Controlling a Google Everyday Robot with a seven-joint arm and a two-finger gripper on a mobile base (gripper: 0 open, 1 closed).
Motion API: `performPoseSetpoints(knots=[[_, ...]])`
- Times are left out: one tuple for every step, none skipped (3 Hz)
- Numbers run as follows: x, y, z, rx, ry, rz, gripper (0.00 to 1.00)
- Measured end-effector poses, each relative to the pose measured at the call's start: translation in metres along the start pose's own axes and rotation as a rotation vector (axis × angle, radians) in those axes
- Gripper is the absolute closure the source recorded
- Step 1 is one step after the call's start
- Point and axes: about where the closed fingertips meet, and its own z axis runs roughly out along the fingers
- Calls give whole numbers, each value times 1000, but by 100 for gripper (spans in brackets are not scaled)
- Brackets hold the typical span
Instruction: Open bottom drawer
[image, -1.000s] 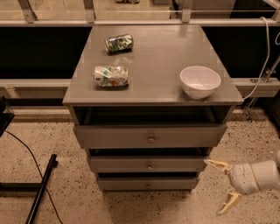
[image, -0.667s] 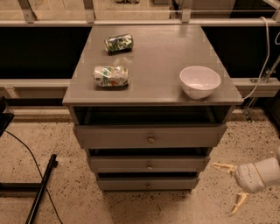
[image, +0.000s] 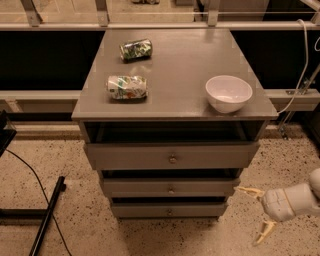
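Note:
The bottom drawer (image: 169, 209) is the lowest, narrowest grey front of the cabinet, with a tiny round metal knob (image: 169, 211) at its centre. It looks closed or nearly so, with a dark gap above it. My gripper (image: 256, 215) is at the lower right, beside the cabinet's right side and a little to the right of the bottom drawer, apart from it. Its two pale fingers (image: 249, 190) are spread wide and hold nothing.
The middle drawer (image: 170, 188) and the tallest top drawer (image: 172, 156) sit above. On the cabinet top (image: 175, 70) lie two crushed cans (image: 127, 87) (image: 136, 49) and a white bowl (image: 228, 93). A black pole (image: 47, 215) and cable lie on the speckled floor at left.
My gripper has drifted a little to the right and down, away from the drawers. Its fingers stay spread. The drawers have not moved.

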Motion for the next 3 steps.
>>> performPoseSetpoints(knots=[[20, -4, 46, 67, -27, -30, 0], [44, -10, 92, 165, -29, -79, 0], [44, -10, 93, 165, -29, -79, 0]])
